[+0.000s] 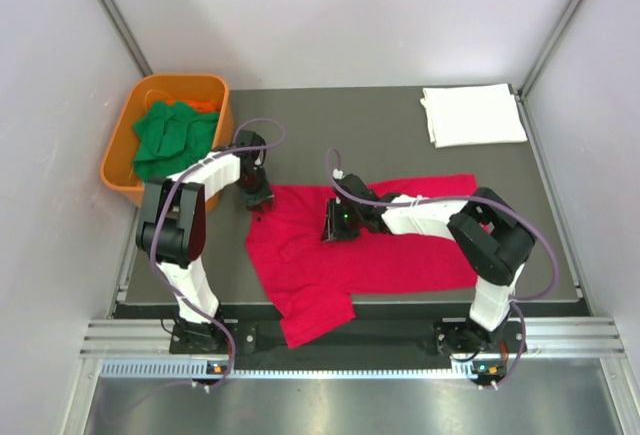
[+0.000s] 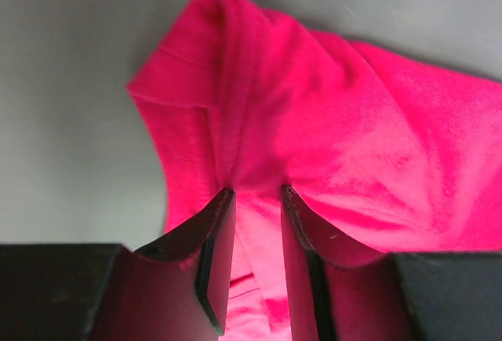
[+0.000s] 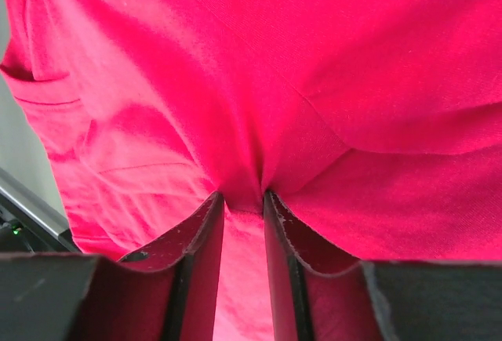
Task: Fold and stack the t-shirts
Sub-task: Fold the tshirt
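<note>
- Surroundings first: there's an orange tub (image 1: 120,160) at the far left corner of the bench (image 1: 545,240), with green t-shirts (image 1: 170,137) bunched up inside it.
- A white t-shirt (image 1: 472,115) lies folded flat at the far right corner, well apart from both arms and from everything else.
- The red t-shirt (image 1: 330,275) is spread over the middle of the bench, pretty wrinkled. One flap of it reaches past the near edge, between the two arm bases.
- The right arm lies low across the red t-shirt, so from the top camera its forearm hides a strip of the cloth. A purple cable (image 1: 545,245) loops out to the right of it.
- The left arm bends back past the tub's near corner, and its cable arcs just beside the tub rim.
- The left tool (image 1: 257,195) sits at the shirt's far left corner, near the tub. On my left wrist feed both fingers (image 2: 216,235) are part open over a fold of red cloth. The fabric humps up beyond the fingertips, with bare grey bench to the left of it.
- The right tool (image 1: 333,225) points left, over the middle of the shirt. On the right wrist feed it's part open around a ridge of the same red cloth, with creases fanning out from the fingertips.
- The two tools are near each other on the one shirt, the left one further from me.
</note>
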Robot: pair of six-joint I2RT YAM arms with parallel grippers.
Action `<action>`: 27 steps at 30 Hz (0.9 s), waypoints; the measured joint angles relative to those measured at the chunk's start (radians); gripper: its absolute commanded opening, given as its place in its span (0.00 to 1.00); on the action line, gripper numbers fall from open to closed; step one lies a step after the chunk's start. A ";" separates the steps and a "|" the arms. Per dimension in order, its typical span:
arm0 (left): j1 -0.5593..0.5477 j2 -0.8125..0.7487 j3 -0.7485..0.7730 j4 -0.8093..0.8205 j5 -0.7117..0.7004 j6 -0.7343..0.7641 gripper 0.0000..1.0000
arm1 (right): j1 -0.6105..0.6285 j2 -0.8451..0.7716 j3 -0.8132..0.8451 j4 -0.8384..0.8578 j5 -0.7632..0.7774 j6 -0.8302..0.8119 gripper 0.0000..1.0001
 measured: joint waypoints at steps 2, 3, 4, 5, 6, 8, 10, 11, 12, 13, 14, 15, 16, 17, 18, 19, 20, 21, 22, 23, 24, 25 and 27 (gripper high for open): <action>0.004 0.000 0.001 -0.003 -0.008 0.003 0.34 | 0.000 -0.004 -0.012 0.018 0.000 0.001 0.27; 0.005 0.000 0.002 -0.004 -0.011 0.003 0.35 | 0.000 -0.007 -0.017 0.024 0.001 0.001 0.26; 0.006 0.000 0.002 -0.005 -0.015 0.004 0.34 | 0.000 -0.010 -0.018 0.024 0.002 0.002 0.27; 0.006 0.000 0.003 -0.007 -0.017 0.005 0.35 | 0.000 -0.012 -0.019 0.027 0.003 0.001 0.27; 0.006 0.000 0.003 -0.008 -0.020 0.006 0.35 | 0.000 -0.018 -0.020 0.027 0.007 0.002 0.28; 0.006 0.000 0.007 -0.011 -0.026 0.007 0.36 | 0.000 -0.033 -0.023 0.021 0.022 0.002 0.32; 0.006 0.000 0.018 -0.021 -0.033 0.008 0.36 | 0.000 -0.051 -0.023 0.007 0.043 0.002 0.33; 0.007 -0.001 0.026 -0.025 -0.033 0.010 0.37 | 0.000 -0.059 -0.023 0.001 0.051 0.002 0.34; 0.007 -0.003 0.032 -0.027 -0.029 0.011 0.37 | 0.000 -0.068 -0.023 -0.006 0.063 0.003 0.34; 0.007 -0.009 0.037 -0.027 -0.023 0.014 0.38 | 0.000 -0.076 -0.023 -0.015 0.073 0.004 0.33; 0.007 -0.021 0.039 -0.027 -0.010 0.016 0.38 | 0.000 -0.085 -0.023 -0.024 0.084 0.010 0.32; 0.007 -0.036 0.039 -0.029 0.006 0.019 0.38 | 0.000 -0.093 -0.023 -0.035 0.098 0.014 0.32; 0.006 -0.056 0.038 -0.031 0.021 0.022 0.38 | 0.000 -0.099 -0.023 -0.042 0.109 0.020 0.31; 0.004 -0.088 0.029 -0.025 0.044 0.026 0.38 | 0.000 -0.102 -0.023 -0.045 0.115 0.027 0.31; 0.002 -0.116 0.019 -0.020 0.068 0.026 0.38 | 0.000 -0.106 -0.027 -0.043 0.128 0.042 0.31; 0.000 -0.155 0.000 -0.011 0.102 0.026 0.37 | 0.000 -0.107 -0.036 -0.036 0.132 0.056 0.31; -0.002 -0.186 -0.018 -0.005 0.128 0.025 0.37 | 0.000 -0.107 -0.044 -0.033 0.134 0.068 0.33; -0.003 -0.218 -0.043 0.015 0.158 0.023 0.37 | 0.000 -0.107 -0.054 -0.029 0.133 0.086 0.34; -0.004 -0.250 -0.074 0.029 0.198 0.017 0.37 | 0.000 -0.105 -0.063 -0.025 0.131 0.098 0.35; -0.006 -0.276 -0.108 0.042 0.236 0.008 0.36 | 0.000 -0.101 -0.071 -0.015 0.127 0.111 0.36; -0.008 -0.293 -0.144 0.064 0.266 0.000 0.36 | 0.000 -0.095 -0.077 0.000 0.125 0.125 0.37; -0.009 -0.298 -0.168 0.071 0.285 -0.006 0.36 | 0.000 -0.085 -0.082 0.019 0.123 0.139 0.37; -0.010 -0.287 -0.209 0.081 0.306 -0.014 0.36 | -0.001 -0.065 -0.082 0.049 0.122 0.159 0.38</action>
